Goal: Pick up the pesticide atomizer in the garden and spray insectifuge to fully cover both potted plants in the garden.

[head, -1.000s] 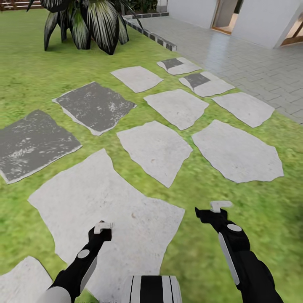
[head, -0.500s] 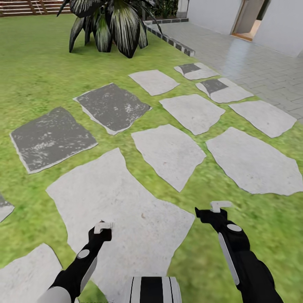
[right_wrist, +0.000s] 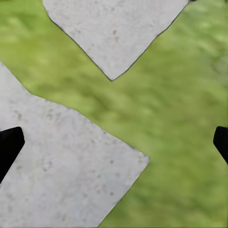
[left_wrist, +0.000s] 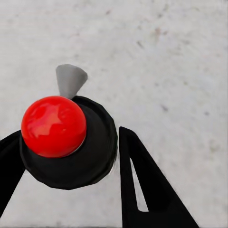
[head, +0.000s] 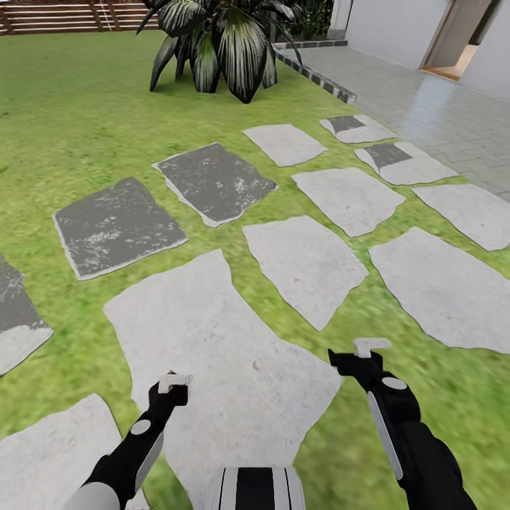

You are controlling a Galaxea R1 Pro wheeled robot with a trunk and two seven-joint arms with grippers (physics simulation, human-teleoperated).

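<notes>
The potted plants are out of view. I am over lawn (head: 64, 127) crossed by flat stepping stones (head: 212, 340) in the garden. My left gripper (head: 173, 384) holds the pesticide atomizer above a large pale stone. In the left wrist view its dark fingers (left_wrist: 142, 190) stand apart on either side of a red ball (left_wrist: 53, 126) set on a black round body with a grey tip; that is the atomizer. My right gripper (head: 370, 348) is open and empty over the grass beside that stone, with its fingertips (right_wrist: 9, 142) at the edges of the right wrist view.
A big striped agave (head: 219, 42) without a pot stands ahead. A brown slatted fence (head: 57, 15) runs behind the lawn at far left. A dark stone kerb (head: 319, 74) borders a grey paved walkway (head: 439, 113) and a white building at right.
The whole head picture has shifted right, so the camera has turned left. More fence and dark stones show at left. Both arms hold the same pose.
</notes>
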